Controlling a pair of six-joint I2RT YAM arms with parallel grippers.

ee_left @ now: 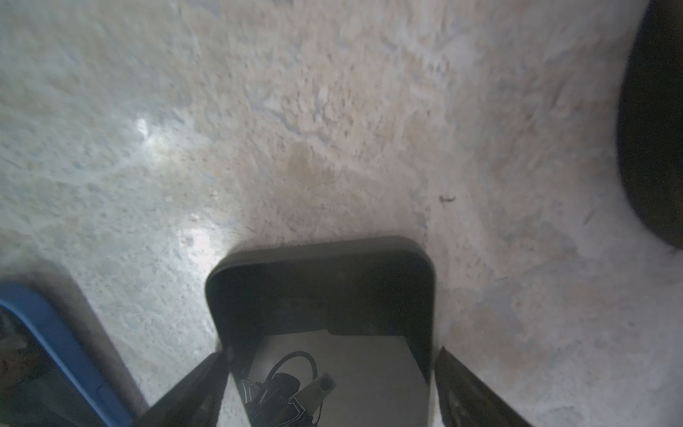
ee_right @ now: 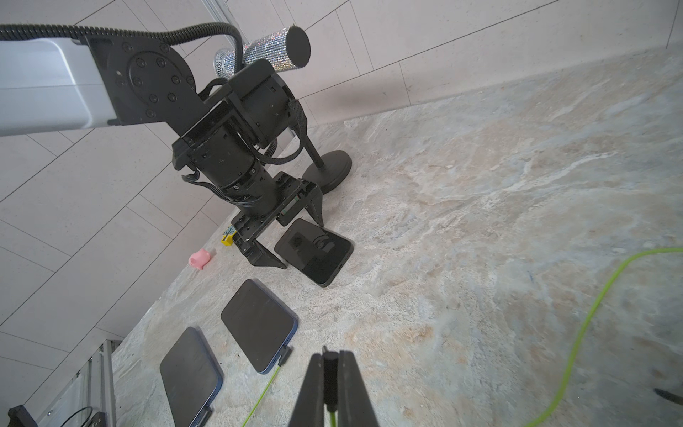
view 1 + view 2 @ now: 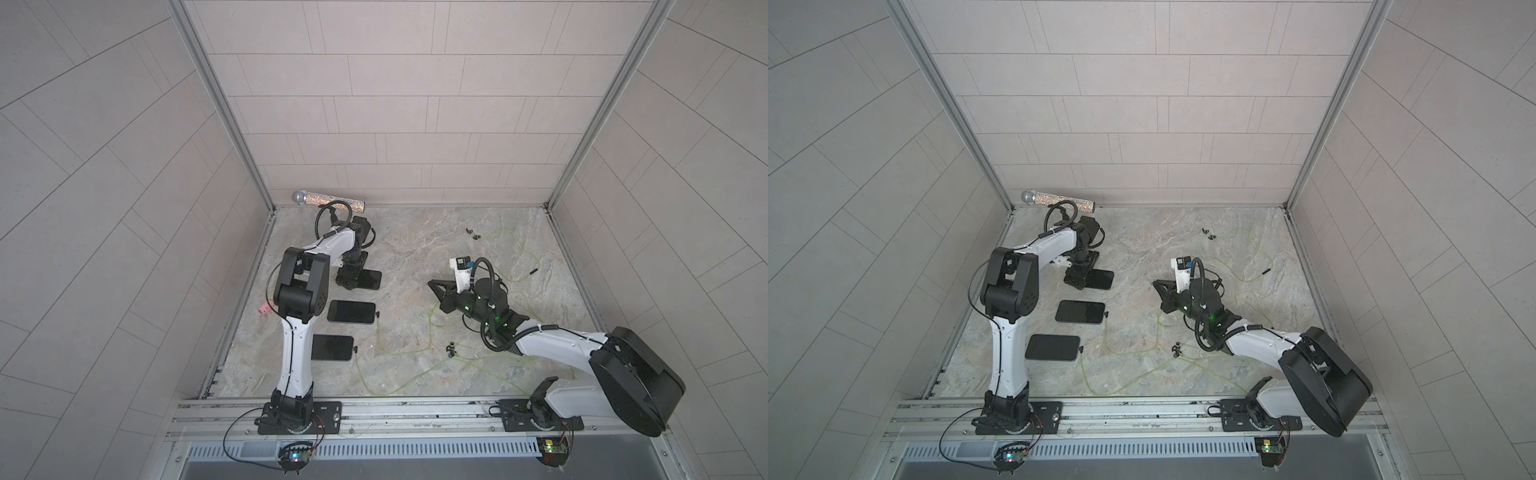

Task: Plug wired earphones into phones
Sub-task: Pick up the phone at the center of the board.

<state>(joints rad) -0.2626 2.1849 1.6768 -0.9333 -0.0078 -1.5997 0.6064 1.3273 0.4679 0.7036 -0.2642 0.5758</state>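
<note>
Pinched shut, the right gripper [image 2: 329, 355] clamps a short black plug [image 2: 329, 369] between its flat, tapering black fingers. A thin yellow-green cord hangs from the plug. The gripper hovers above the table, near the middle of three phones.

More of the wired earphones [image 3: 399, 353] trail in loose, pale green loops across the middle of the table, with small black earbuds [image 3: 451, 349] among them.

The phones lie flat in a row along the table's left side, each a glossy dark slab with rounded corners. The near phone [image 3: 332, 347] and the middle phone [image 3: 351, 311] have blue edges, and each carries a plug in its end. The far phone [image 2: 321, 255] has none.

Over the far phone, the left gripper [image 2: 300, 244] stands spread wide, one finger on each side.

The table [image 3: 415, 249] is mottled, stone-like beige and grey. A glittery microphone [image 3: 328, 199] sits at the back.
</note>
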